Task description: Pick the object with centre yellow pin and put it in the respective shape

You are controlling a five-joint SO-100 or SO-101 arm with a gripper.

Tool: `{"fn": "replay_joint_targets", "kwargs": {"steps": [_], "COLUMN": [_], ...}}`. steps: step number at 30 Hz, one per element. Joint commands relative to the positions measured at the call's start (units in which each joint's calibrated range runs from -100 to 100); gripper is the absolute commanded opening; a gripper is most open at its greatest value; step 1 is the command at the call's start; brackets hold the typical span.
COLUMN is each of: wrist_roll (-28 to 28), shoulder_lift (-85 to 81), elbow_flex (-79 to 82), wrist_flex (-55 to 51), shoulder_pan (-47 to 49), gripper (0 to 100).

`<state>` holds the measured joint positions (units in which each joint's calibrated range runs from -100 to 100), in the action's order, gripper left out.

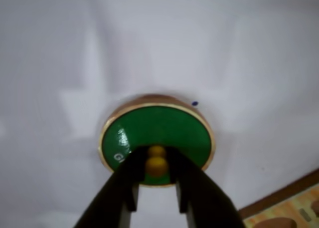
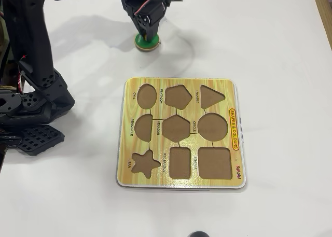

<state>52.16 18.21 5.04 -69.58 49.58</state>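
The round green disc (image 1: 159,128) with a pale wooden rim lies on the white table, a small yellow knob (image 1: 157,164) at its middle. My gripper (image 1: 157,160) comes in from the bottom of the wrist view, its two black fingers closed against either side of the knob. In the overhead view the gripper (image 2: 147,35) stands over the disc (image 2: 147,43) at the top, beyond the yellow puzzle board (image 2: 231,92). The round brown CIRCLE cutout (image 2: 213,127) sits in the board's middle row at the right and holds nothing. One corner of the board (image 1: 294,208) shows in the wrist view.
The arm's black base (image 2: 31,102) fills the left side of the overhead view. The board also has oval (image 2: 146,96), pentagon (image 2: 177,97), triangle (image 2: 211,96) and other empty cutouts. A dark object (image 2: 198,235) pokes in at the bottom edge.
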Motion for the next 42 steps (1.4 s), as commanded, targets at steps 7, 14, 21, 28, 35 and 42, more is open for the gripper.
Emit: {"fn": "replay_joint_targets", "kwargs": {"steps": [7,14,21,28,35,42], "wrist_roll": [0.3,-0.12,-0.28,-0.33,-0.33,-0.28], "shoulder_lift": [-9.01,-11.6,-13.28,-13.28,-13.19,-11.52], "elbow_flex": [-1.35,-1.26,-1.26,-1.35,-1.44,-5.49], "wrist_flex": [0.35,0.26,0.26,0.26,0.26,0.26], "shoulder_pan": [-10.91,-19.31,-29.27,-39.42,-48.31,-51.63], "gripper": [1,1,1,1,1,1]}}
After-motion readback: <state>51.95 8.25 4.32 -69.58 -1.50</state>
